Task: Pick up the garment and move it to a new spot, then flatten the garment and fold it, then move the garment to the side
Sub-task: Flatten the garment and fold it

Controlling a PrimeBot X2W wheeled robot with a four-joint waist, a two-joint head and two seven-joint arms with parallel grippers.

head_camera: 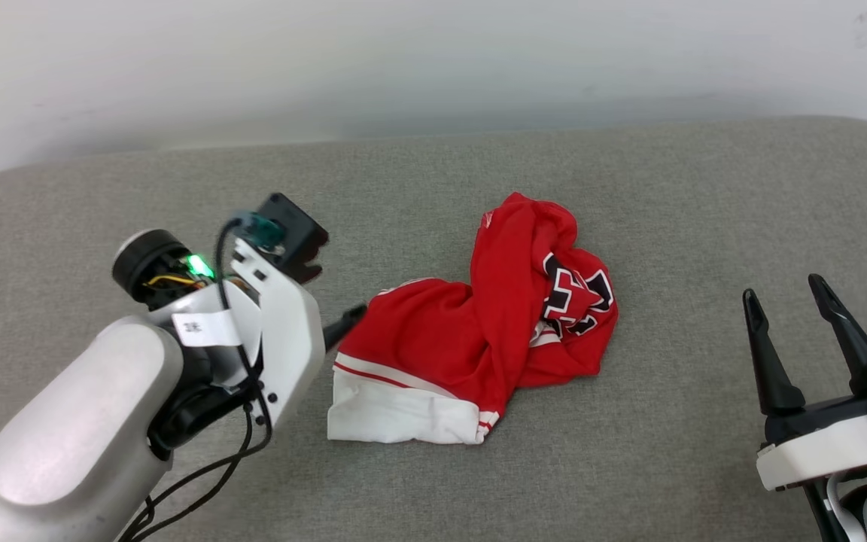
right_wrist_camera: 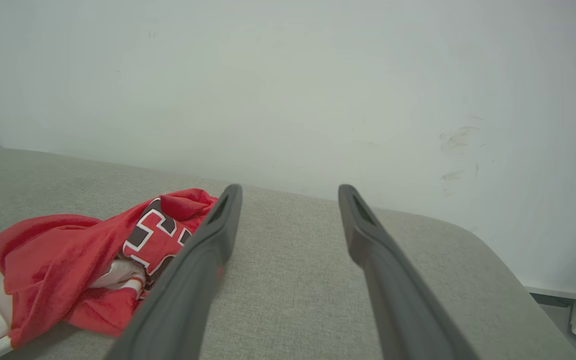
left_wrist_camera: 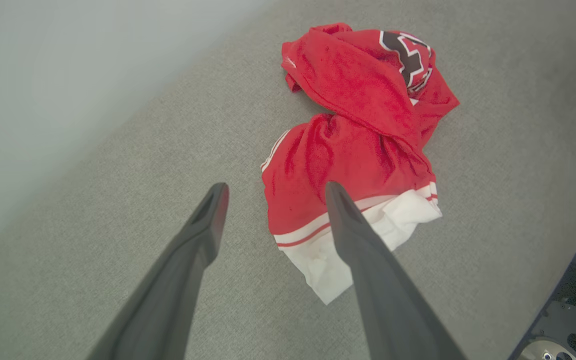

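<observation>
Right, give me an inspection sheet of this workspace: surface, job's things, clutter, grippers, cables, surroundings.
Surface: grey padded surface with rounded corners.
Job's things: garment, red with a white sleeve and black print, lies crumpled in a heap mid-surface, not yet flattened.
Clutter: nothing seen.
Grippers: left gripper open, fingers at the garment's edge, holding nothing; right gripper open, apart from the garment, on its right.
Cables: black cable runs along the left arm, off the garment.
Surroundings: pale wall behind, faintly scuffed.
</observation>
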